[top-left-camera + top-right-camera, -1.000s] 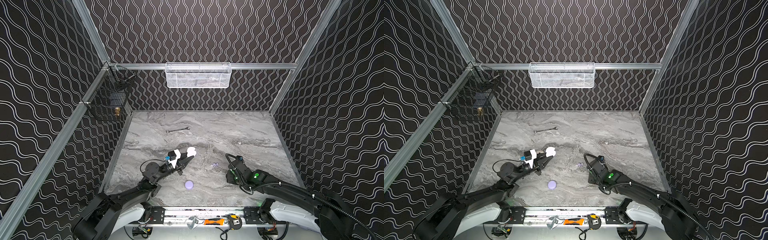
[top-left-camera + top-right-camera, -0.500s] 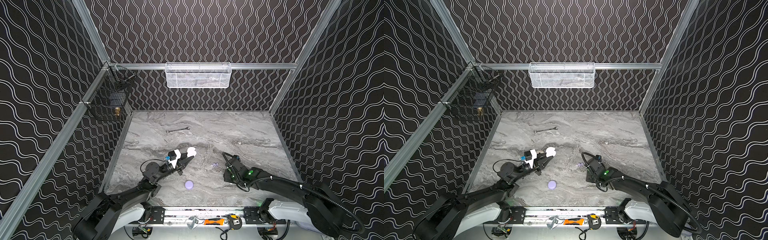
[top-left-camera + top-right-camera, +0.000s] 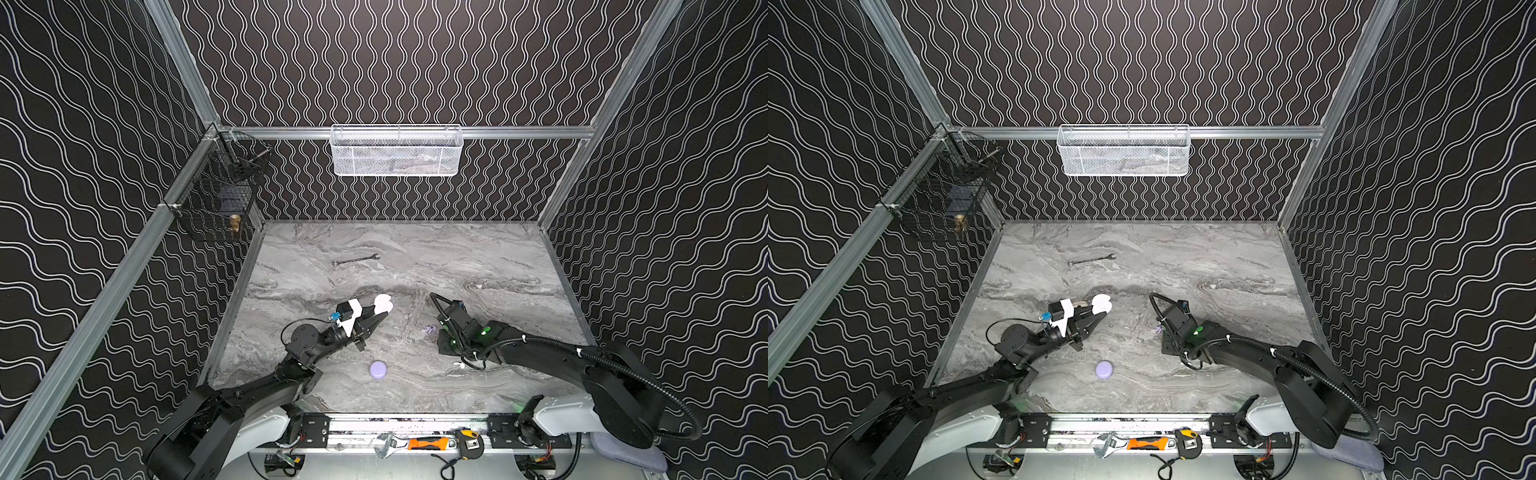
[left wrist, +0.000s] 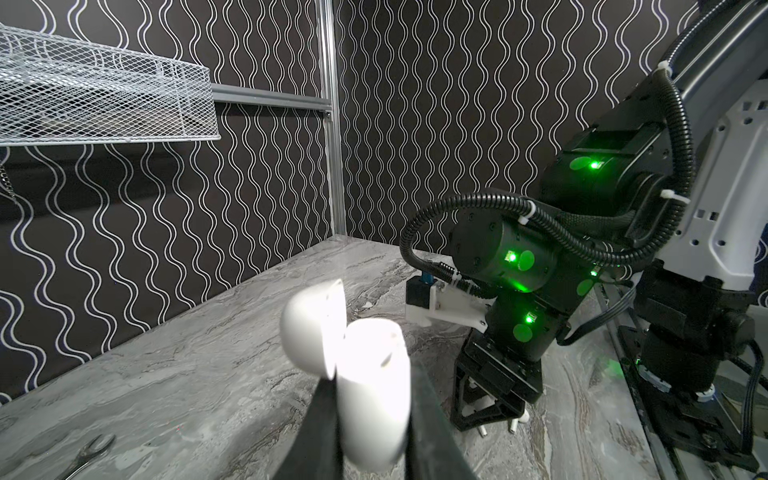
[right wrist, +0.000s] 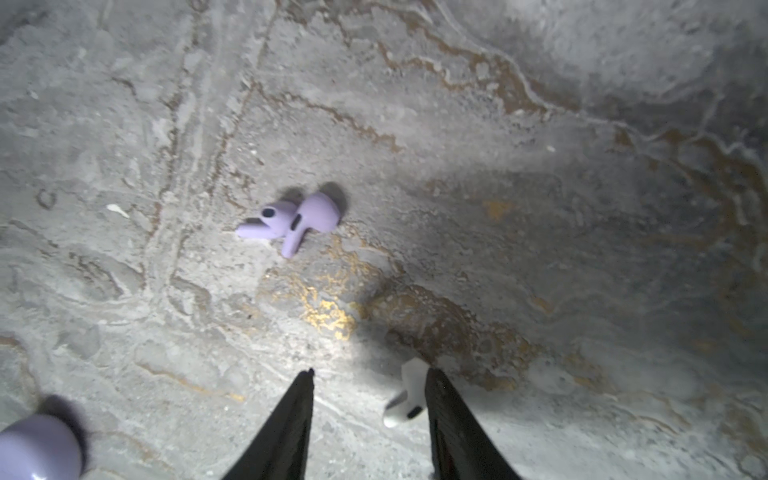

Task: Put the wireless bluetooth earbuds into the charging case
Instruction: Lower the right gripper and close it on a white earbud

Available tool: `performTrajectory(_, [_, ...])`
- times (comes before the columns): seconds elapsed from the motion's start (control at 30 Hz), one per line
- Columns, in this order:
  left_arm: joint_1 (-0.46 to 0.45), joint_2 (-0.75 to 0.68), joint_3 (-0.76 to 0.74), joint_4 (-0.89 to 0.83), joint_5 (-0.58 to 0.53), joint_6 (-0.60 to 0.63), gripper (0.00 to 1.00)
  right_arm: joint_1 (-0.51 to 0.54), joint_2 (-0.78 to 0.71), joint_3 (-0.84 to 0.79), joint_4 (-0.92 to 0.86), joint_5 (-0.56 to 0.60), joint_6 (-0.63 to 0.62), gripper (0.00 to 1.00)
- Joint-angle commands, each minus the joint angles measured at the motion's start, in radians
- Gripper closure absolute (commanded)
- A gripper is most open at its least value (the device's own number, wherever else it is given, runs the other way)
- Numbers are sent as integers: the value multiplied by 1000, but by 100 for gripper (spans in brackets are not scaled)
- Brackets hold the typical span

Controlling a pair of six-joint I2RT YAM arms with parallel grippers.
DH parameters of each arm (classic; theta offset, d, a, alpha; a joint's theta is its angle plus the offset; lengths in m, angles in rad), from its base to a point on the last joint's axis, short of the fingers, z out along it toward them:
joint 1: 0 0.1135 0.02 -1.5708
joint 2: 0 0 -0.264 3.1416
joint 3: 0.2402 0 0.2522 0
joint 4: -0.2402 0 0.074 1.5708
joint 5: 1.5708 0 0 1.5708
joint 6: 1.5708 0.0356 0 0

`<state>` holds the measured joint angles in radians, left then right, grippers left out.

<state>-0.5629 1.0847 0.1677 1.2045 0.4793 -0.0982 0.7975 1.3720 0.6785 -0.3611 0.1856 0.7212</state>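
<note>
- My left claw [image 3: 381, 314] is shut on the white case [image 4: 374, 374]. It holds the case above the table [image 3: 457, 257], about upright, with the lid [image 4: 313, 328] swung open.
- My right claw [image 5: 370, 374] is low over the table with the tips pointing down. Its jaws stand partly apart and clamp nothing.
- A white earbud [image 5: 409, 395] lies on the table between these jaws, close against the inner side of one finger. The other finger is well clear of it.
- This part of the wrist view is blurred, so I cannot tell whether the earbud touches that finger or only lies just beside it.
- Two lavender earbuds [image 5: 291, 220] lie on the table touching each other, a little beyond the tips. The lavender case [image 3: 378, 369] sits closed nearer the front, between my two arms.
- I judge that the step in hand is the pick of the white earbud, so the task is at an early stage. The inside of the white case is washed out by glare, and I cannot say whether it is empty.
- For the next move I must bring the jaws together so that both fingers meet the earbud. It is small and smooth, and a one-sided push may only slide it away.
- After that I lift it, carry it across to the white case and turn it stem-down over a socket. The left claw should hold the case steady for this.
</note>
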Motion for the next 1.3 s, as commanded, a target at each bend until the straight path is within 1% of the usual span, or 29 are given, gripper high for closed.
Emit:
performTrajectory(0.0, [1, 0, -2, 22, -2, 9, 100, 3, -12, 19, -73, 75, -4, 52])
performTrajectory(0.1, [0, -8, -2, 17, -2, 9, 100, 5, -40, 1, -91, 97, 15, 51])
performTrajectory(0.27, [1, -13, -4, 12, -2, 11, 100, 5, -60, -60, -20, 49, 43, 50])
performTrajectory(0.37, [1, -14, -5, 11, -5, 12, 100, 6, -28, -66, 16, 27, 44, 51])
performTrajectory(0.63, [0, -26, -5, 0, -7, 17, 100, 6, 59, -24, 53, -12, 27, 58])
performTrajectory(0.87, [1, -27, -8, -2, -13, 24, 100, 32, 94, -2, 44, 8, 20, 62])
performTrajectory(1.03, [0, -41, -8, -16, -16, 25, 100, 49, 97, 11, -3, 64, 31, 62])
performTrajectory(1.27, [0, -41, -9, -8, -16, 26, 100, 55, 72, -16, -15, 88, 36, 62])
